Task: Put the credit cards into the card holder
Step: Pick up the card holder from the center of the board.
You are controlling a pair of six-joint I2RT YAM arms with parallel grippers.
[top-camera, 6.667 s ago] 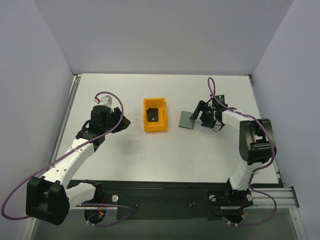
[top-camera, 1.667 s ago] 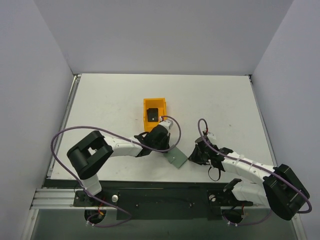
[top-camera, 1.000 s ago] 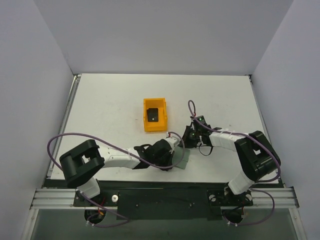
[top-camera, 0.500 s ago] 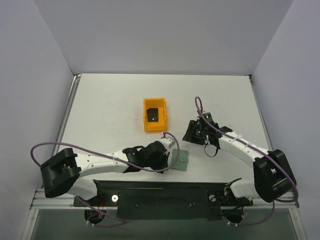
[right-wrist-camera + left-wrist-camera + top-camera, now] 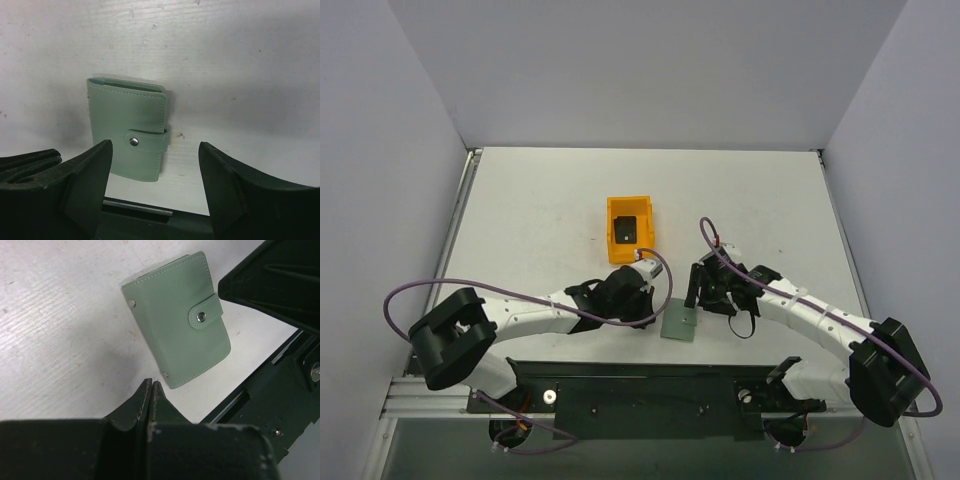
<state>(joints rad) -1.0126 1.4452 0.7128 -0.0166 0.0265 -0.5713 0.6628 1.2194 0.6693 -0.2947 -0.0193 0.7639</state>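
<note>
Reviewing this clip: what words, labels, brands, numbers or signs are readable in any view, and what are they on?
No text can be read in any view.
card holder: plain green with a metal snap, no lettering.
credit card in the orange bin: a small pale mark, too small to read.

The card holder (image 5: 680,323) has travelled from the middle of the desk (image 5: 540,210) to its near edge. The right claw (image 5: 702,292), closed a second ago, gapes wide; the left claw (image 5: 650,308) has backed off.
</note>
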